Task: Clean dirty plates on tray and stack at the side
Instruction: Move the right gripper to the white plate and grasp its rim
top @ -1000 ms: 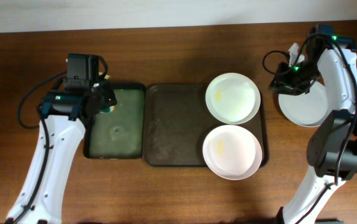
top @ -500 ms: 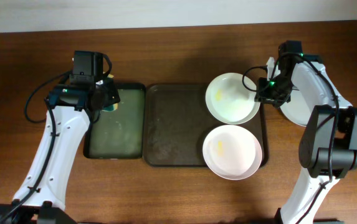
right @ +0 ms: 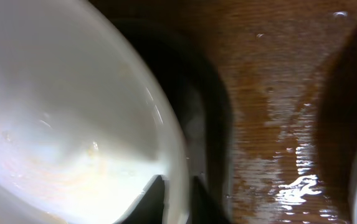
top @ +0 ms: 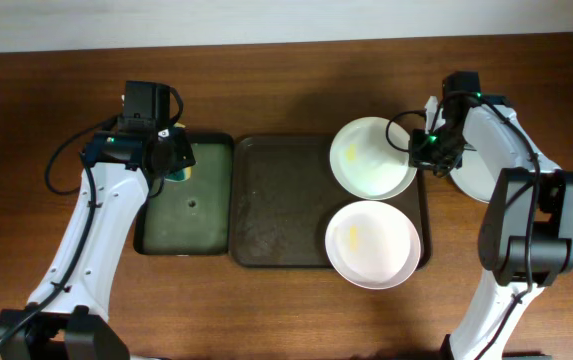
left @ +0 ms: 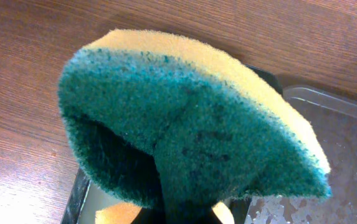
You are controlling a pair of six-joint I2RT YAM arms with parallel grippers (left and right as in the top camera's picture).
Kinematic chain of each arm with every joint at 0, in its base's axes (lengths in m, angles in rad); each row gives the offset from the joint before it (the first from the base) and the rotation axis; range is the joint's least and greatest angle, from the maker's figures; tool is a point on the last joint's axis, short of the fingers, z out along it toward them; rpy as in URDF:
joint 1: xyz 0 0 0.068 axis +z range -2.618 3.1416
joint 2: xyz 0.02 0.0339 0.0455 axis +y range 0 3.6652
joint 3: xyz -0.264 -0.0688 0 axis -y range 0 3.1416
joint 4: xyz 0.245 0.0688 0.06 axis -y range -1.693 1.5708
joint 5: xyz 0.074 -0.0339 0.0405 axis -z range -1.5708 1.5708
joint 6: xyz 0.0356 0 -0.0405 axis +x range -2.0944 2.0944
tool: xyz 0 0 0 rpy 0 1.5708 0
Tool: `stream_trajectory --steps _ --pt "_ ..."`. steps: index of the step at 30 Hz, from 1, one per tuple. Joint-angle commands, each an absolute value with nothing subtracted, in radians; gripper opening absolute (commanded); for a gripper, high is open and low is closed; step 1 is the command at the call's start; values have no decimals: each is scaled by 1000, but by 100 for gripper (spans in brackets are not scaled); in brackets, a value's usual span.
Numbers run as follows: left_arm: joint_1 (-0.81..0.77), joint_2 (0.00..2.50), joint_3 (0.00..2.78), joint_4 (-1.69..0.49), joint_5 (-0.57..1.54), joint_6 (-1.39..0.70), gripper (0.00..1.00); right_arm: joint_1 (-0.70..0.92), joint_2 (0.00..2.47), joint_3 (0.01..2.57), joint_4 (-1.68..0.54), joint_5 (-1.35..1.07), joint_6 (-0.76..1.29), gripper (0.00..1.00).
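Two white plates lie on the dark brown tray (top: 276, 200): a far plate (top: 371, 155) with yellow smears and a near plate (top: 373, 243) with a yellow smear. A third white plate (top: 481, 170) lies on the table to the right, partly hidden by my right arm. My right gripper (top: 418, 155) is shut on the right rim of the far plate (right: 72, 124); its fingers (right: 178, 199) straddle the rim. My left gripper (top: 171, 165) is shut on a yellow-and-green sponge (left: 190, 130) over the far corner of the green tray.
A smaller dark green tray (top: 186, 200) with water in it sits left of the brown tray. The wood between the brown tray and the third plate is wet (right: 278, 155).
My right gripper moved left from the third plate to the far plate's right rim and closed on it. My left gripper shifted slightly right and away with the sponge.
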State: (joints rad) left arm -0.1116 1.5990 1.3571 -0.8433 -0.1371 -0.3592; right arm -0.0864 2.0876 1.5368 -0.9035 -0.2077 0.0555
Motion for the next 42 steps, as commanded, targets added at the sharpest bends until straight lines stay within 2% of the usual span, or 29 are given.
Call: stream_trajectory --steps 1,5,16,17,18,20,22,28,35,39,42 --pt "-109 1600 1357 -838 -127 -342 0 -38 2083 1528 -900 -245 61 4" --pt "-109 1600 1357 -838 -127 -342 0 31 2083 1528 -901 -311 65 4" --pt "-109 1600 1357 -846 -127 -342 0 275 2083 1528 -972 -303 86 4" --pt "-110 1600 1357 -847 -126 -342 0 282 2083 1528 -978 -303 86 6" --pt "-110 1600 1357 -849 -126 -334 0 285 2081 1529 -984 -303 87 16" --pt "-110 1600 1357 -849 -118 -297 0 278 2074 1544 -1013 -303 86 34" --pt "-110 1600 1357 -850 -116 -297 0 261 2064 1571 -1061 -303 86 39" --pt "-110 1600 1357 -850 -115 -297 0 178 1997 1625 -1257 -294 25 41" --pt "-110 1600 1357 -853 -115 -297 0 89 1987 1587 -1460 -121 22 41" --pt "-110 1600 1357 -854 -115 -297 0 76 1987 1515 -1443 -116 27 42" --pt "-110 1600 1357 -855 -115 -297 0 76 1987 1478 -1424 -14 118 42"
